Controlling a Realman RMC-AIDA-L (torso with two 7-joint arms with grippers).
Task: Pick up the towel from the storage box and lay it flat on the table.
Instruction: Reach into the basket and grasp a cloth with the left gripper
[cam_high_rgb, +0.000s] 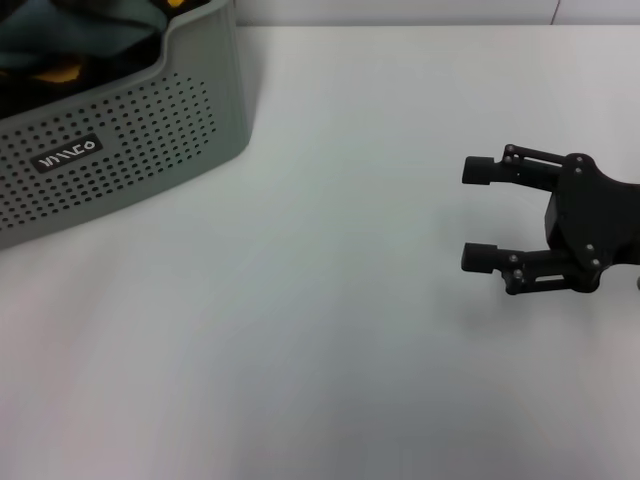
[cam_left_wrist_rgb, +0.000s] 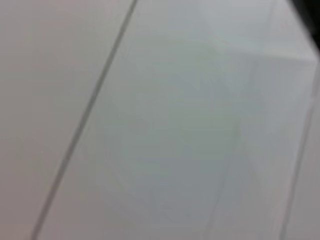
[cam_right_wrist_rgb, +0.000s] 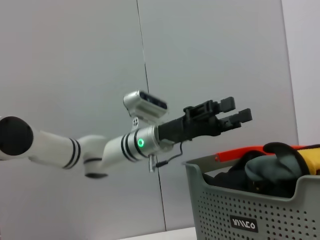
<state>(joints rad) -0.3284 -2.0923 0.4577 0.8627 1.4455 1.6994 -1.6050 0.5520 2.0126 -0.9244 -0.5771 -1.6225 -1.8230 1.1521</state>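
Note:
The grey-green storage box with dotted sides stands at the table's far left corner in the head view. The dark green towel lies bunched inside it and also shows over the box rim as the towel in the right wrist view. My right gripper hovers open over the white table at the right, well away from the box, with nothing between its fingers. The right wrist view shows my left gripper raised in the air above the storage box, fingers wide apart and empty.
A yellow cloth lies in the box beside the towel, and something orange-red shows at the rim. A grey panelled wall stands behind the table. The left wrist view shows only pale wall panels.

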